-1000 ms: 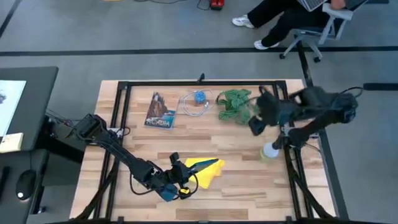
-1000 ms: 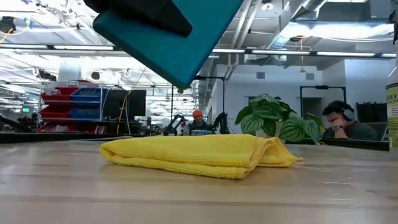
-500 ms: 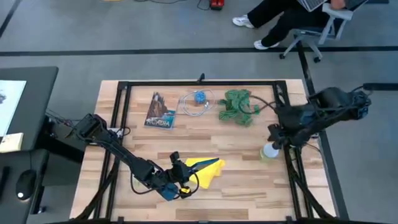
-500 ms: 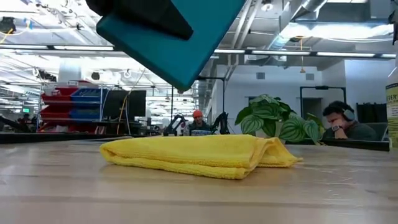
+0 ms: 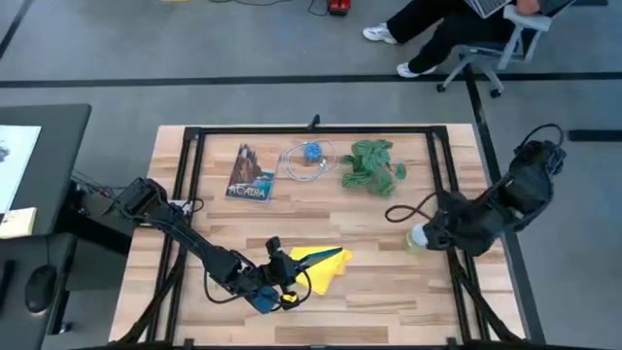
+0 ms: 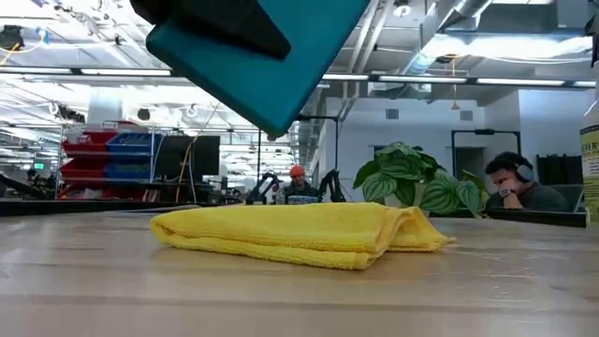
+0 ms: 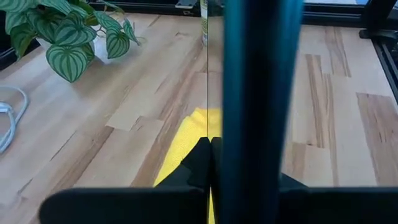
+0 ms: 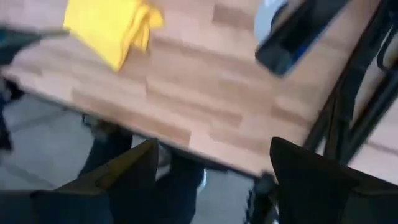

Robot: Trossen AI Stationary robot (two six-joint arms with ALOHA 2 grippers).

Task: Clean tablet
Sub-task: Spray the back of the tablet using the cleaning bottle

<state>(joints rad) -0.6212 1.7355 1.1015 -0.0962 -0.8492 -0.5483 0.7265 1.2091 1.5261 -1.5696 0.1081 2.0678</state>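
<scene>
Tablet held edge-up over the yellow cloth

The tablet (image 6: 257,56), teal-cased, is gripped in the closed jaws of the left gripper (image 5: 275,288) at lower centre, above the cloth (image 5: 319,265); the right gripper (image 5: 439,231), jaws spread and empty, is seen at the desk (image 5: 369,292)'s right edge.

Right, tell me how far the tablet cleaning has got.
Done: the left gripper has the thin teal-cased tablet clamped in its jaws, tilted above the wooden table. In hand: no wiping yet. Left: the folded yellow cloth lies ungrasped; the right gripper sits open at the table's right edge.
</scene>
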